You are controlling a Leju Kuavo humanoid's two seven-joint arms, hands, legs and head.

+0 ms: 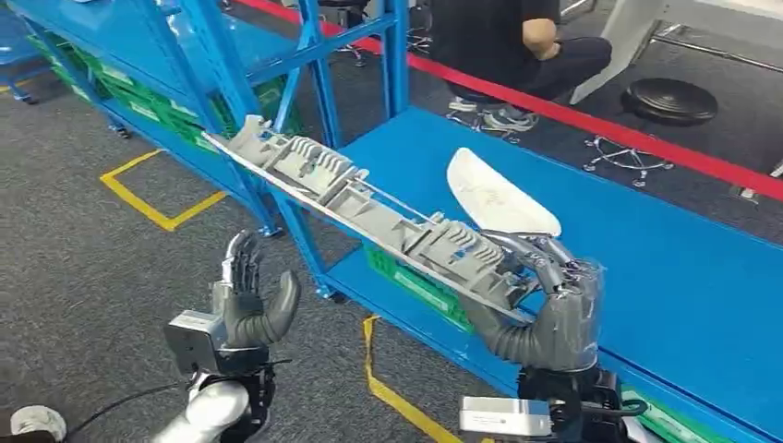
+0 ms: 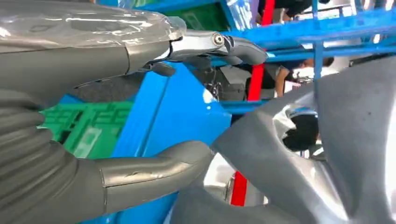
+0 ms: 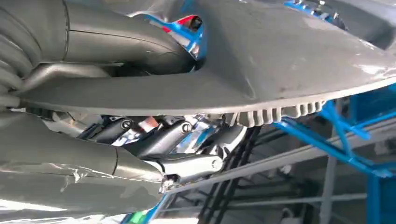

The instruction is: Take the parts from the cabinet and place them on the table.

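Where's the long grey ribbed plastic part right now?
In the head view, the long grey ribbed plastic part is held at one end by the right hand, slanting over the blue table's edge beside the white curved piece.

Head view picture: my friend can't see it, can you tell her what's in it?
The robot's right hand holds one end of a long grey plastic part above a blue table. Its left hand is open beside it, and a white part lies on the table.

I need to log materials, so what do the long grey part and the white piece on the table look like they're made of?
Long grey part: likely moulded plastic, matte, with ribs and clip shapes, held by the right hand. White piece: smooth, slightly glossy, probably plastic; hard to be sure.
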